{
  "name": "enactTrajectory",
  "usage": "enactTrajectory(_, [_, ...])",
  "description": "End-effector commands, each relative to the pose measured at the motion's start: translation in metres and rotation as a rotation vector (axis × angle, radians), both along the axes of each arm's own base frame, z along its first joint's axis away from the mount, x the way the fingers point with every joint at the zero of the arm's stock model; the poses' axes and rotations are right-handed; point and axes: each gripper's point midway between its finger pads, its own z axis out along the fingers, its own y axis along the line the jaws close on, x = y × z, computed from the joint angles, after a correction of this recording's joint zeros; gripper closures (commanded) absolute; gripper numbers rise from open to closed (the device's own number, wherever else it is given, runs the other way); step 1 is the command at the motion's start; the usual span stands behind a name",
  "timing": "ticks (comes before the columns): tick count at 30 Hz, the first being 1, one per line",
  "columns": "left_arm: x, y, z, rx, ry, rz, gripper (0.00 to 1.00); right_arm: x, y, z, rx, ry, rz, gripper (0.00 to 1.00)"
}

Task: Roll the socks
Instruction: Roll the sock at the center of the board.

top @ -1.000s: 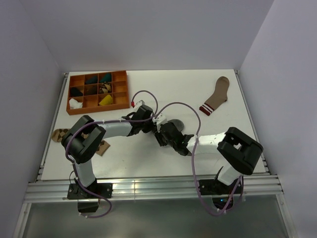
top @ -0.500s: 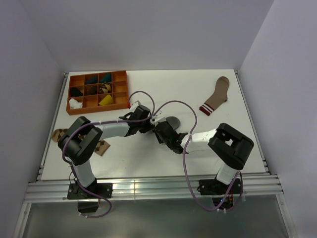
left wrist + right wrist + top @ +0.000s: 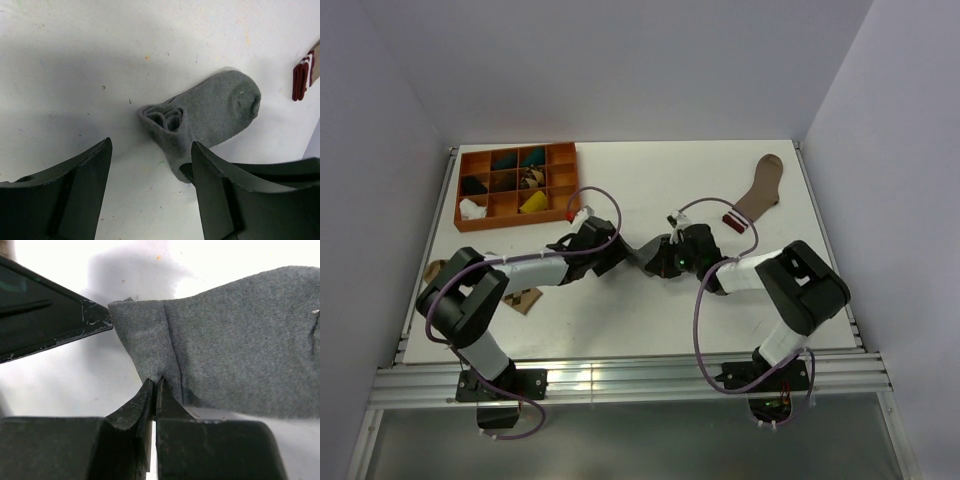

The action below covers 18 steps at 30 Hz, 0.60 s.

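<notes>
Orange compartment tray [image 3: 520, 222] far left; striped-cuff brown sock [image 3: 757, 195] far right.

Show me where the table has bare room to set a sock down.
Bare table between the orange tray and striped sock, and the near strip between the arm bases. Crowded mid-table, where the left gripper and right gripper flank the grey sock.
</notes>
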Motion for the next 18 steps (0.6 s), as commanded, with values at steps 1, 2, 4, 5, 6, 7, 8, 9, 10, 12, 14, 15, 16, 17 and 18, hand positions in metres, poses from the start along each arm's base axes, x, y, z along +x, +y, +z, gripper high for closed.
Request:
enactTrajectory(1, [0.008,-0.01,0.022,-0.082,-0.075,-0.009,0.3,-0.017,0.008,0.004,0.191,0.15,0.064,1.0])
enactTrajectory(2, [0.008,-0.011,0.022,-0.086,-0.079,-0.017,0.3,-0.021,0.01,0.007,0.231,0.179,0.09,1.0])
enactTrajectory(4, [0.008,-0.014,0.022,-0.097,-0.085,-0.034,0.3,-0.016,0.006,0.007,0.305,0.224,0.059,1.0])
enactTrajectory(5, [0.009,-0.016,0.022,-0.1,-0.088,-0.037,0.3,-0.015,0.005,0.009,0.333,0.241,0.057,1.0])
enactTrajectory(6, [0.009,-0.016,0.021,-0.099,-0.09,-0.043,0.3,-0.019,0.003,0.005,0.356,0.274,0.061,1.0])
enactTrajectory(7, [0.008,-0.018,0.021,-0.103,-0.092,-0.05,0.3,-0.014,0.003,0.009,0.391,0.278,0.047,1.0])
enactTrajectory(8, [0.008,-0.018,0.02,-0.105,-0.094,-0.053,0.31,-0.01,-0.002,0.008,0.401,0.285,0.026,1.0])
enactTrajectory(9, [0.007,-0.019,0.02,-0.105,-0.096,-0.058,0.31,-0.01,-0.005,0.003,0.396,0.305,0.01,1.0])
enactTrajectory(10, [0.007,-0.02,0.02,-0.109,-0.101,-0.063,0.31,-0.009,-0.007,0.0,0.392,0.315,-0.002,1.0])
enactTrajectory(12, [0.006,-0.021,0.018,-0.104,-0.1,-0.071,0.31,-0.01,-0.01,-0.006,0.379,0.34,-0.021,1.0])
enactTrajectory(14, [0.004,-0.023,0.014,-0.095,-0.087,-0.079,0.32,-0.009,-0.012,-0.009,0.381,0.358,-0.052,1.0])
enactTrajectory(15, [0.005,-0.024,0.012,-0.091,-0.084,-0.083,0.32,-0.009,-0.014,-0.012,0.379,0.374,-0.064,1.0])
enactTrajectory(16, [0.005,-0.025,0.008,-0.085,-0.077,-0.086,0.33,-0.01,-0.015,-0.014,0.384,0.391,-0.075,1.0])
enactTrajectory(17, [0.004,-0.026,0.006,-0.083,-0.073,-0.089,0.33,-0.01,-0.015,-0.017,0.384,0.404,-0.081,1.0])
enactTrajectory(18, [0.004,-0.026,0.005,-0.081,-0.07,-0.093,0.34,-0.009,-0.017,-0.018,0.386,0.412,-0.09,1.0])
